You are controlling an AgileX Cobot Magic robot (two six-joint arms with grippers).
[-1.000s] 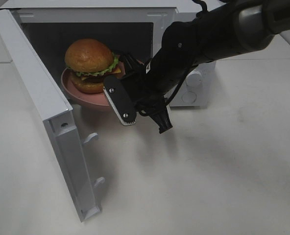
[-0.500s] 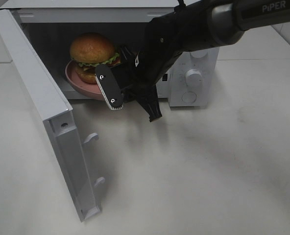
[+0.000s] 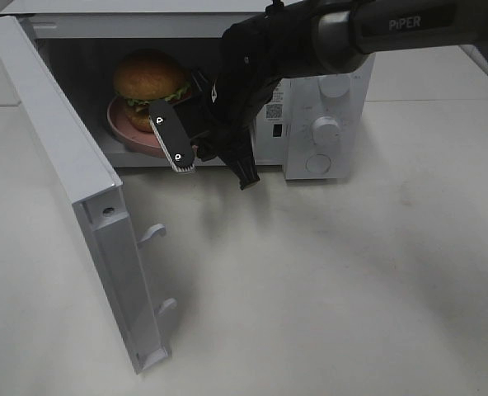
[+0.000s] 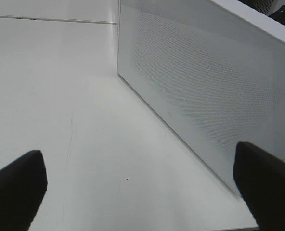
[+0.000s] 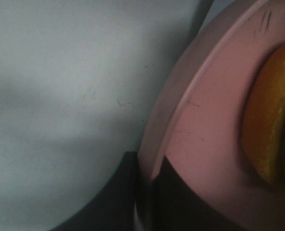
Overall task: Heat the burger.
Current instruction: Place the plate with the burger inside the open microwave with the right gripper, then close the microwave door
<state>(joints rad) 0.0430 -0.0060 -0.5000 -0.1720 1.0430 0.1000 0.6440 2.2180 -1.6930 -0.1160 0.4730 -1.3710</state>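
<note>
Right claw (image 5: 145, 168) is clenched on the rim of the pink plate (image 5: 205, 110); on my wrist feed the rim runs between its two dark fingers (image 5: 125, 192). From the high camera that arm reaches across the front of the microwave (image 3: 326, 107) and into its open cavity, and the wrist hides the near right part of the plate.

On the plate sits the burger (image 3: 149, 78), upright, top bun up and bottom bun down, lettuce showing at its side. Its stacking axis stands vertical. It is round, so I can name no sideways heading. It is inside the cavity, on the left half as the high camera sees it. I cannot tell whether the plate rests on the cavity floor or hangs just above it.

Outward from there, the microwave door (image 3: 63, 165) stands swung wide open on the left of the high view, with the knobs (image 3: 326, 128) on the right panel.

Left claw (image 4: 142, 192) is released, fingers (image 4: 15, 187) spread wide with nothing between them, over the white table (image 4: 60, 96) beside a perforated white wall of the microwave.
</note>
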